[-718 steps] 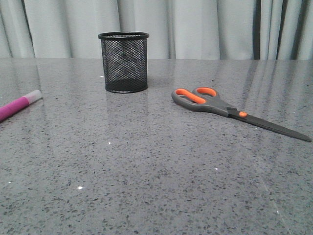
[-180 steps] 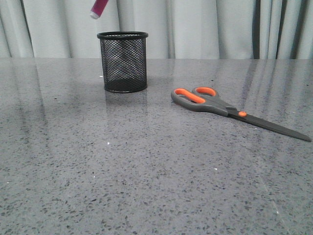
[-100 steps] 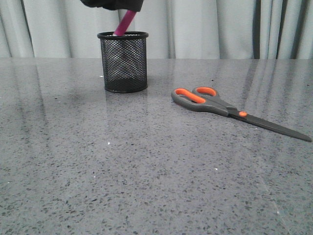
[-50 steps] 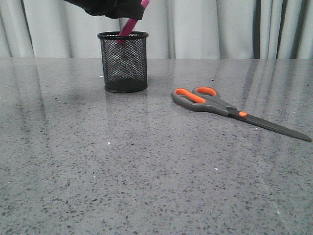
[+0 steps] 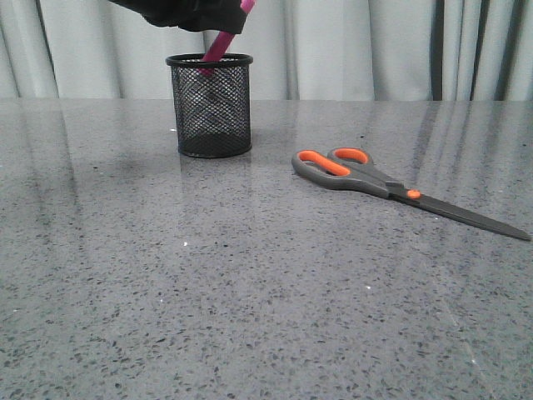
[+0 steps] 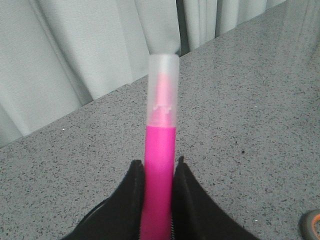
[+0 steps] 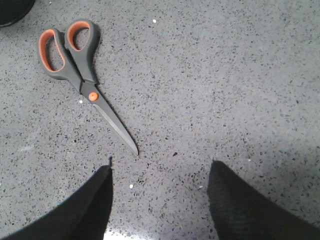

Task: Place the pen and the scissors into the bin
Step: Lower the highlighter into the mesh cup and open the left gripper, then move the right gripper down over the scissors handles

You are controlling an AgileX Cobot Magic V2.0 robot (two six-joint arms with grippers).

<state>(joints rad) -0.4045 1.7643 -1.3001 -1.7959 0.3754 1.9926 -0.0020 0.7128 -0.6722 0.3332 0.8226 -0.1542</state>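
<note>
The magenta pen [image 5: 218,47] is tilted, its lower end inside the rim of the black mesh bin [image 5: 209,104] at the back left of the table. My left gripper [image 5: 218,21] hangs just above the bin and is shut on the pen. In the left wrist view the pen [image 6: 161,145] sticks out between the closed fingers [image 6: 134,192], whitish cap outward. The grey and orange scissors [image 5: 375,178] lie flat to the right of the bin. In the right wrist view my right gripper [image 7: 160,167] is open and empty, just short of the tip of the scissors [image 7: 80,75].
Grey speckled table [image 5: 250,292] with a pale curtain [image 5: 350,50] behind it. The bin's base shows at the corner of the right wrist view [image 7: 12,7]. The right gripper is outside the front view.
The pen lay on the table at the far left 7.2 s ago; it was carried above the bin and lowered into its rim. Nothing has moved in the last half second.
</note>
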